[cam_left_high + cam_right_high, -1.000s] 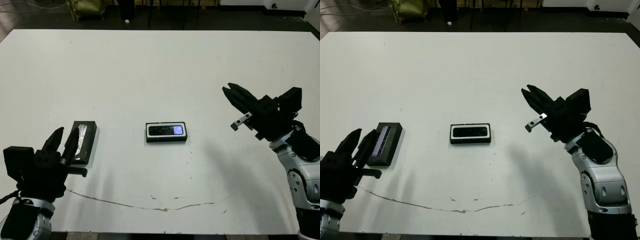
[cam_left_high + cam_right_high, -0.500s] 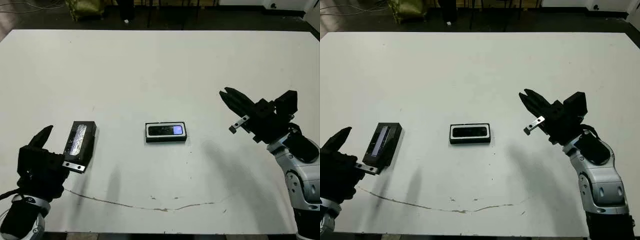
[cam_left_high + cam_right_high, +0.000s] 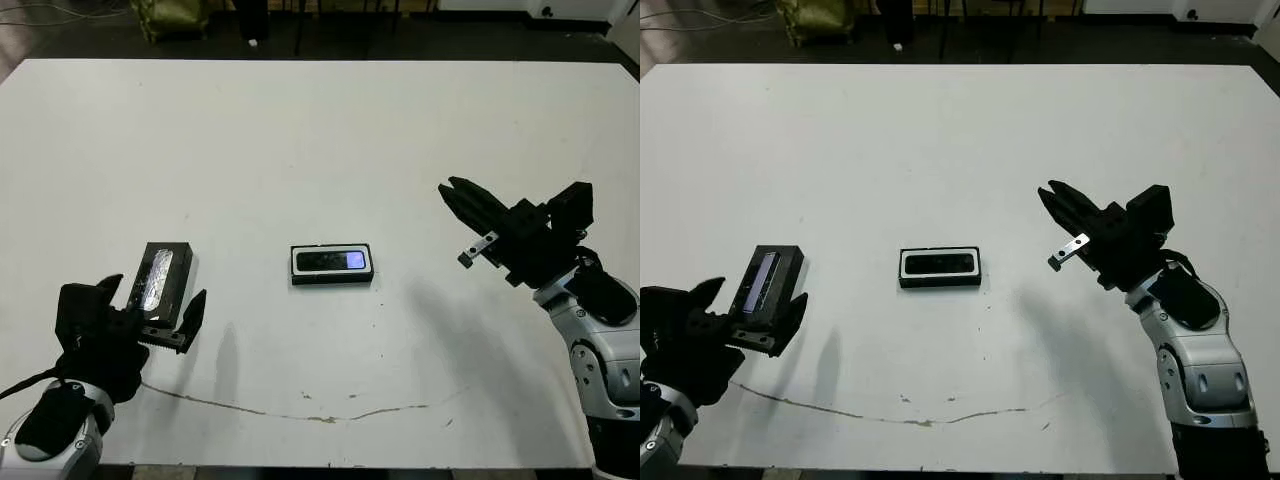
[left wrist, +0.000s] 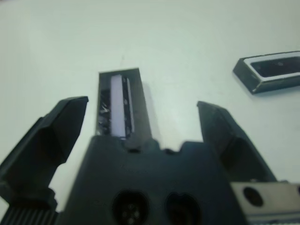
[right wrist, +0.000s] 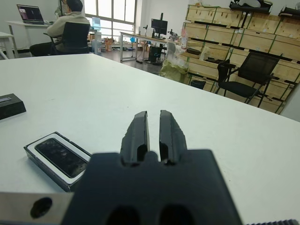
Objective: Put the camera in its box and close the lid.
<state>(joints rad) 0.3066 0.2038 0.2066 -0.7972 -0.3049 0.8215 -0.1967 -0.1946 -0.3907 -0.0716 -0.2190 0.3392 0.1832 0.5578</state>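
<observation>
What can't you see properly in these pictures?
- Near end of the lid: left wrist view, hidden behind the left gripper's own black body.
- Whether the camera sits fully down in the box: head views, too small to tell.
- Person at a desk: right wrist view, far off, turned away.
- Right arm: head views, cut off by the bottom edge.

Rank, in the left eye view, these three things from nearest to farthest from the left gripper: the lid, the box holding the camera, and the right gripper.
1. The lid: right in front of the left gripper, between its open jaws.
2. The box, with the camera inside: at the table's middle, toward the robot's right.
3. The right gripper: far across on the right side.
</observation>
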